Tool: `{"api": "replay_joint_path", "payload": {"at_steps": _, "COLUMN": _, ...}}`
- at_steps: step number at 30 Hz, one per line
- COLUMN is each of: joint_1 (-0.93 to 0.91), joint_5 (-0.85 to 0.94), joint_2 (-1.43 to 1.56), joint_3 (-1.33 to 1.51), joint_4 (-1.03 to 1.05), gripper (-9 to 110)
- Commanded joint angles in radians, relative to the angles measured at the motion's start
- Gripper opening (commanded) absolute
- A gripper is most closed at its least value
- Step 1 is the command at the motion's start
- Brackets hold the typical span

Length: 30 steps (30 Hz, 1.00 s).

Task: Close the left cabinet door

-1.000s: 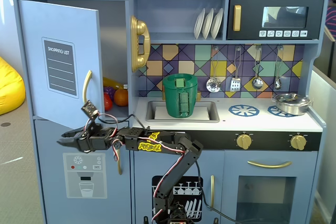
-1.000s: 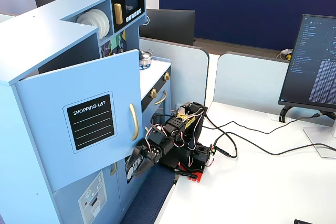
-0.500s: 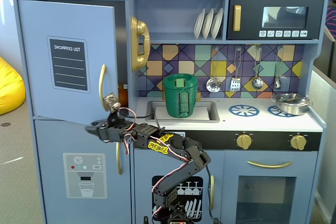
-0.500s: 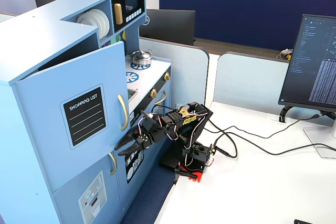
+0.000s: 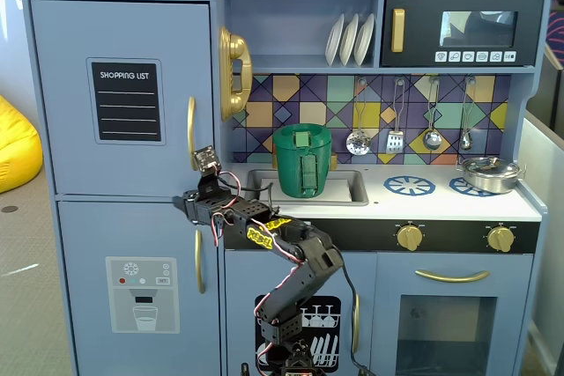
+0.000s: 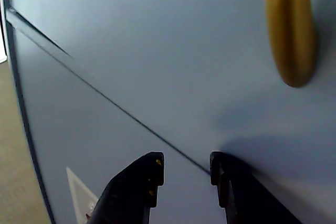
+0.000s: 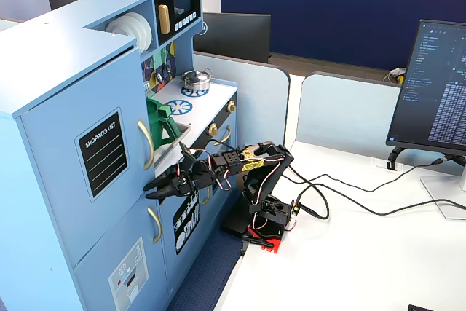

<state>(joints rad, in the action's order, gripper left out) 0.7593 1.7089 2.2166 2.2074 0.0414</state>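
The left cabinet door [image 5: 123, 41] is light blue with a black "SHOPPING LIST" panel and a curved gold handle [image 5: 190, 134]. It lies flush with the cabinet front in both fixed views, door [image 7: 73, 118]. My gripper [image 5: 182, 204] is at the door's lower right corner, just below the handle. In the wrist view the gripper [image 6: 186, 163] is open with nothing between its black fingers [image 6: 142, 179]. Its tips sit right at the seam under the door [image 6: 173, 51], with the handle's end [image 6: 290, 30] at the upper right.
Below is the light-blue door with the dispenser graphic [image 5: 132, 292]. A gold phone [image 5: 233, 72], a green pot [image 5: 302, 160] in the sink and the black microwave [image 5: 463, 28] lie to the right. A monitor [image 7: 437, 85] and cables [image 7: 342, 194] occupy the white table.
The left cabinet door swung from ajar to flush with the cabinet. My gripper followed it, moving right and toward the cabinet front.
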Motion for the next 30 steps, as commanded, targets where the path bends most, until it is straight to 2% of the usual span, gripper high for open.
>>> {"api": "replay_joint_path", "payload": {"at_steps": 1, "joint_1": -0.044, "joint_5": -0.018, "joint_2": -0.048, "joint_3": -0.127, "joint_4": -0.051, "gripper": 0}}
{"api": "replay_joint_path", "payload": {"at_steps": 9, "joint_1": -0.086, "joint_5": -0.021, "joint_2": -0.138, "joint_3": -0.215, "joint_4": -0.078, "gripper": 0}}
{"api": "replay_joint_path", "payload": {"at_steps": 16, "joint_1": -0.041, "joint_5": -0.029, "joint_2": -0.043, "joint_3": -0.124, "joint_4": -0.052, "gripper": 0}}
{"api": "replay_joint_path", "payload": {"at_steps": 23, "joint_1": 0.003, "joint_5": -0.031, "joint_2": 0.212, "joint_3": 0.035, "joint_4": 0.115, "gripper": 0}}
{"api": "replay_joint_path", "payload": {"at_steps": 30, "joint_1": -0.117, "joint_5": -0.078, "joint_2": 0.462, "joint_3": 0.199, "joint_4": 0.325, "gripper": 0}}
